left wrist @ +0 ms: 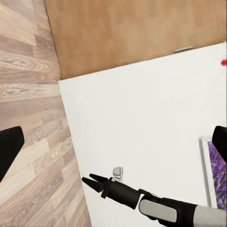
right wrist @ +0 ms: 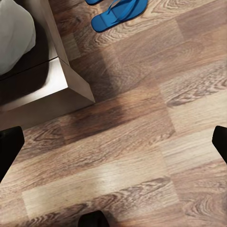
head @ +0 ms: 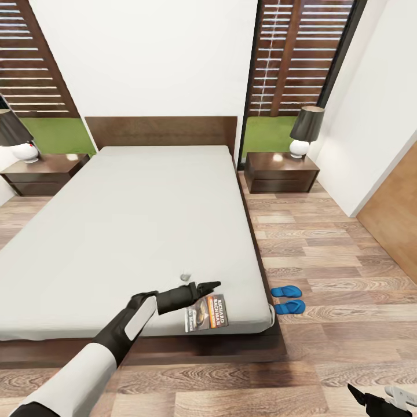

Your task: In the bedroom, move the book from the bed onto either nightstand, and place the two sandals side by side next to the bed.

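The book (head: 207, 313) lies flat on the light-grey mattress of the bed (head: 133, 220), near its front right corner. My left gripper (head: 208, 285) hovers just behind the book, pointing right, and in the left wrist view its fingers (left wrist: 9, 146) stand wide apart: open and empty. Both blue sandals (head: 285, 291) (head: 289, 307) lie side by side on the floor by that corner; one sandal (right wrist: 118, 12) shows near the bed frame (right wrist: 66, 80). My right gripper (head: 370, 401) hangs low over the floor, open, with dark fingertips (right wrist: 9, 151) far apart. Two nightstands (head: 281, 172) (head: 43, 172) flank the headboard.
Each nightstand carries a lamp (head: 306, 130) (head: 14, 136). A white wall (head: 382, 116) and a brown wood panel (head: 397, 202) close off the right side. Wood-plank floor (head: 324, 249) runs between the bed and that wall. My right arm (left wrist: 142, 198) is seen against the white wall.
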You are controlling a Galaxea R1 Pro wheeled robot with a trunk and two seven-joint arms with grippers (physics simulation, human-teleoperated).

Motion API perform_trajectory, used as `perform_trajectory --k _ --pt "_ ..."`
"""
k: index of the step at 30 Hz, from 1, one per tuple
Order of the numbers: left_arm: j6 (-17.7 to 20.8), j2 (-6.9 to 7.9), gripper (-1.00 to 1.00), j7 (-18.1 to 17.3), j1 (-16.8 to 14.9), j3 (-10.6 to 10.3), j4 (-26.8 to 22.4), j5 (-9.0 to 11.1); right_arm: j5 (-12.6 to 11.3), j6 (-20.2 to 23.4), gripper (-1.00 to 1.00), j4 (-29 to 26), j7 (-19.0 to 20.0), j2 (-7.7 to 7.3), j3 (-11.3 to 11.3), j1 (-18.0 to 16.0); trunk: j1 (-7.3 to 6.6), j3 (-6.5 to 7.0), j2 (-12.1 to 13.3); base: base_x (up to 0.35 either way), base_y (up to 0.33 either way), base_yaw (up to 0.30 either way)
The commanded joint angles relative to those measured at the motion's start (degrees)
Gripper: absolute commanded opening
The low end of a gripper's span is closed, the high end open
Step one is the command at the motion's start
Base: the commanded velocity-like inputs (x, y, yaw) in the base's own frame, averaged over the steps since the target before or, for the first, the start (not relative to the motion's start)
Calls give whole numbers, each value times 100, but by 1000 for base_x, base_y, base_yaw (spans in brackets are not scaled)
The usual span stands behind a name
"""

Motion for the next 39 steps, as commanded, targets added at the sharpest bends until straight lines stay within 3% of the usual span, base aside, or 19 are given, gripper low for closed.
perform_trajectory --k 1,2,8,10,11,14,15,18,21,29,36,39 --pt "40 122 100 -290 -2 -2 4 39 -34 -9 100 15 33 -2 -6 -6 0 -5 -3 0 0 0" --pt "40 335 100 -681 0 -4 12 43 -34 -11 100 15 30 -2 -6 -6 0 -5 -3 0 0 0" --pt "45 486 100 -1326 2 -4 28 42 -34 -14 100 15 27 -2 -6 -6 0 -5 -3 0 0 0" --pt "44 608 100 -1586 18 -9 54 34 -34 -10 100 15 32 -2 -6 -6 0 -5 -3 0 0 0" --pt "35 808 100 -1797 83 -12 133 23 -28 -7 100 15 34 -2 -6 -6 0 -5 -3 0 0 0" --pt "-74 1101 100 -2015 244 -14 264 18 -2 7 100 15 46 -2 -6 -6 0 -5 -3 0 0 0" --pt "-214 1328 100 -2224 315 -17 362 28 10 23 100 15 79 -2 -6 -6 0 -5 -3 0 0 0" --pt "-380 1473 100 -2458 371 -16 589 22 13 41 100 15 192 -2 -6 -6 0 -5 -3 0 0 0" --pt "-828 1658 100 -2824 442 -19 1290 7 -6 65 100 15 543 -14 -6 -6 0 -5 -3 0 0 0" --pt "-1449 1758 100 -3709 457 -36 2318 -125 -22 71 100 10 803 -13 -6 -6 0 -5 -3 0 0 0" --pt "-1694 1756 100 -3883 477 -55 2776 -515 -25 71 100 9 816 -14 -6 -6 0 -5 -3 0 0 0" --pt "-2104 1745 100 -3916 525 -58 3302 -662 -25 71 100 9 817 -12 -6 -6 0 -5 -3 0 0 0"
